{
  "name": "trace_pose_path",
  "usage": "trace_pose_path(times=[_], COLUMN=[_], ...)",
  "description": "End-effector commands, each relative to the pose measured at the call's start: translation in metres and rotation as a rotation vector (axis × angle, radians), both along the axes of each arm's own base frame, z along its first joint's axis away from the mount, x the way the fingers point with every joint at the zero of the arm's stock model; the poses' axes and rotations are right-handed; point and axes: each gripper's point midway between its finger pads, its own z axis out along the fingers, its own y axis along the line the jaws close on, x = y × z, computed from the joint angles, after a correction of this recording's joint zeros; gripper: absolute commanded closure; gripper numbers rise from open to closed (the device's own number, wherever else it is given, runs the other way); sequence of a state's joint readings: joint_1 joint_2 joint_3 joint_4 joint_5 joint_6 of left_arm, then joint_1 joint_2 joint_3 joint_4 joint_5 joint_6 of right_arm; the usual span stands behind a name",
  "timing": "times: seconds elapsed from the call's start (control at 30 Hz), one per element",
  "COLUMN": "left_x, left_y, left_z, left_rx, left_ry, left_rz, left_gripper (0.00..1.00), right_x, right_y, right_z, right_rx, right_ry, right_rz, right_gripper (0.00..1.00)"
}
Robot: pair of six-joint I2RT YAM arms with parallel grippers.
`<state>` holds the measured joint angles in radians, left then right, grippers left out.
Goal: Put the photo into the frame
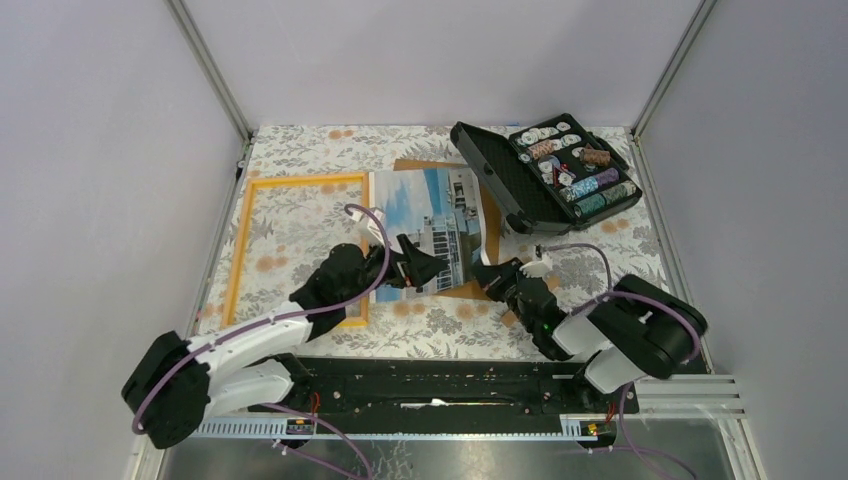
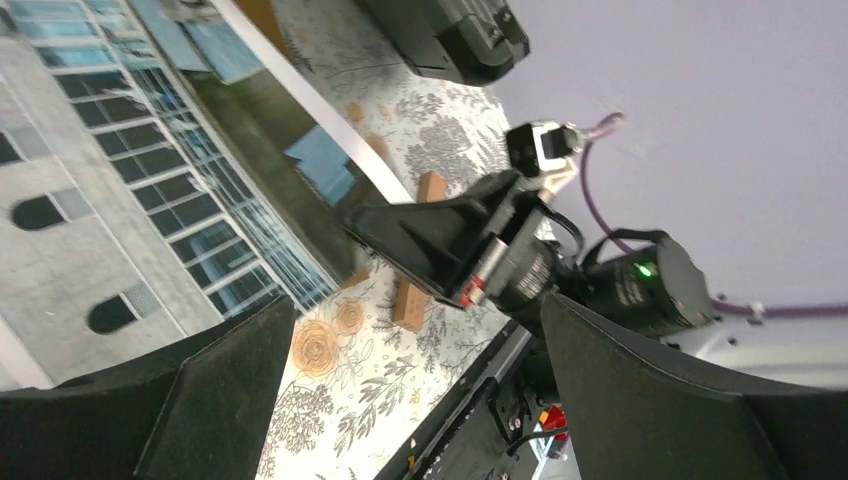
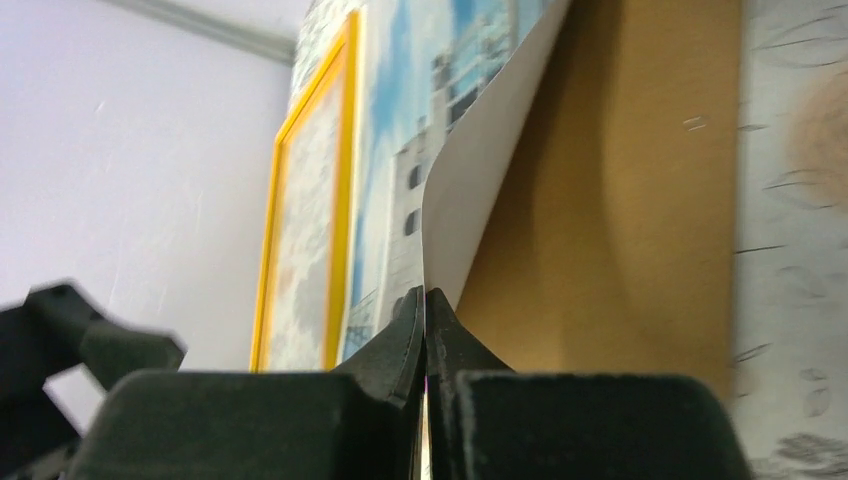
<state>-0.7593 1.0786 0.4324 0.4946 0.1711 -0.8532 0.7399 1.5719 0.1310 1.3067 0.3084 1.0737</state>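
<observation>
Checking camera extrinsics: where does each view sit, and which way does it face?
Top external: above and behind the robot, looking down on the floral-cloth table; left pincer and right pincer show.
Left wrist: low over the paper photo of a white building, facing the right pincer; own fingers spread wide.
Right wrist: near table level, facing the thin orange-yellow rectangular frame; own fingers shut on the photo's edge, over the plain brown backing board.
Shared: photo in all three.
</observation>
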Motion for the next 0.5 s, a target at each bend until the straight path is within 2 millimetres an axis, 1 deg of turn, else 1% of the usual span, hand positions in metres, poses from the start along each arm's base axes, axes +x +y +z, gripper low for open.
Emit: trace_pose_path(times=[0.0, 0.13, 0.27, 0.37, 0.43, 0.47], left_x=[-0.001, -0.009, -0.012, -0.010, -0.008, -0.006], left_y=[0.025, 0.034, 0.040, 0.047, 0.053, 0.055], left_z=[-0.020, -0.018, -0.016, -0.014, -0.007, 0.000], left_rx=[0.207, 0.245, 0.276, 0.321, 0.356, 0.366], left_ry=[0.133, 0.175, 0.260, 0.333, 0.346, 0.327], left_rz=[0.083, 0.090, 0.121, 0.158, 0.179, 0.182], left_gripper=[0.01, 0.01, 0.01, 0.01, 0.01, 0.01], right_x=[-0.027, -0.040, -0.049, -0.056, -0.057, -0.057], right_y=[0.018, 0.012, 0.008, 0.017, 0.020, 0.022], right_z=[0.011, 0.015, 0.025, 0.042, 0.054, 0.060], right_rx=[-0.105, -0.245, -0.375, -0.422, -0.441, -0.439], right_ry=[-0.030, 0.009, 0.012, -0.031, -0.049, -0.060], right_rz=[0.134, 0.154, 0.232, 0.331, 0.367, 0.374], right_gripper=[1.00, 1.00, 1.00, 1.00, 1.00, 1.00])
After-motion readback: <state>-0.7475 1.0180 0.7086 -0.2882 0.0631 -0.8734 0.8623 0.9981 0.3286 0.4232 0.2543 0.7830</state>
